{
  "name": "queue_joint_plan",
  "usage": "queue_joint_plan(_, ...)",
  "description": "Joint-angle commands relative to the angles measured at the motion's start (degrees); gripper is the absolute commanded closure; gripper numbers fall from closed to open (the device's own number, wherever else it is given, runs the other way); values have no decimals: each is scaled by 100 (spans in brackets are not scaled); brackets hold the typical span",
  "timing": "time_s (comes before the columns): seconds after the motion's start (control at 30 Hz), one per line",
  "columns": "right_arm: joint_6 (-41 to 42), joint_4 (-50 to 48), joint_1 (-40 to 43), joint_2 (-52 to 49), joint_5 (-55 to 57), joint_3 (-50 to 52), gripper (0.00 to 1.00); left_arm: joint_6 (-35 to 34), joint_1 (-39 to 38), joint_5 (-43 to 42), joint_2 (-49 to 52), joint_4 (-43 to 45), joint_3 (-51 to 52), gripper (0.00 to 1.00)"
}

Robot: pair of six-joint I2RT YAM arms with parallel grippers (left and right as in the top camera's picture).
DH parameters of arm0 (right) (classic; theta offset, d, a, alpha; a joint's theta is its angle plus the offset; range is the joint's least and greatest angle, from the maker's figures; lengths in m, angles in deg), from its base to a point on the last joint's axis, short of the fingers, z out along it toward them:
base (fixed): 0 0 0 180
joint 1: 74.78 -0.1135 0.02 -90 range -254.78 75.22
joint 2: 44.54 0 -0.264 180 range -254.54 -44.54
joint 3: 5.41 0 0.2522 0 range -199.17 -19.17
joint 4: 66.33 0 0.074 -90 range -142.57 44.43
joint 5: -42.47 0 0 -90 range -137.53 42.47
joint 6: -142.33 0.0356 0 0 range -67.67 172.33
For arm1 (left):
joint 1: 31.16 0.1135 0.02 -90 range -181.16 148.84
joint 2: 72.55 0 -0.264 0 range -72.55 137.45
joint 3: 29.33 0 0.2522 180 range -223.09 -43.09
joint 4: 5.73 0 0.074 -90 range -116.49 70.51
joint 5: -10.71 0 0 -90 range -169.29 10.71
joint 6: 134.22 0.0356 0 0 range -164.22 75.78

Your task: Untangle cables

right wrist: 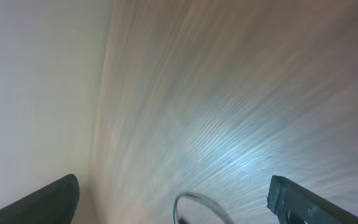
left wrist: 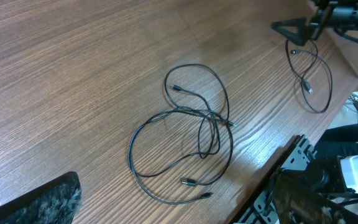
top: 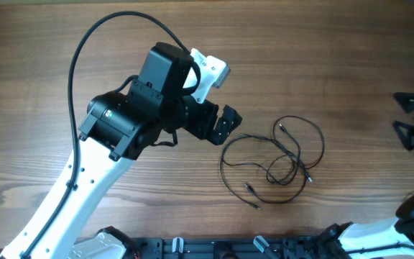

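The tangled cables (top: 279, 157) are thin black wires lying in overlapping loops on the wooden table, with small plugs at their loose ends. They also show in the left wrist view (left wrist: 185, 140). My left gripper (top: 226, 124) is open and empty, hovering just left of the tangle; its fingers frame the left wrist view (left wrist: 166, 202). A separate thin cable (left wrist: 312, 74) lies at the far right under my right gripper (top: 410, 121). The right gripper (right wrist: 173, 199) is open, with a blurred cable loop (right wrist: 197, 206) between its fingers, not gripped.
The wooden table (top: 322, 65) stretches all round the tangle. The left arm's thick black cable (top: 85, 43) arcs over the table's left side. A black rail (top: 214, 248) runs along the front edge. The right arm's base (top: 294, 247) is at the front right.
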Motion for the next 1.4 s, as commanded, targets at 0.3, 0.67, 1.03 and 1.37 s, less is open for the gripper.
queue_joint_plan(0.3, -2446, 376, -2608, -96, 297, 24, 0, -55, -4, 13, 37, 13, -70, 0)
queue_joint_plan(0.67, -2793, 1062, -4301, -96, 1316, 24, 1, -55, -4, 13, 37, 11, -70, 0)
queue_joint_plan(1.03, -2870, 1128, -5077, -96, 1902, 22, 7, -55, -4, 13, 37, 13, -70, 0)
queue_joint_plan(1.37, -3176, 1097, -5471, -17, 1989, -111, 9, -55, -4, 13, 37, 13, -70, 0)
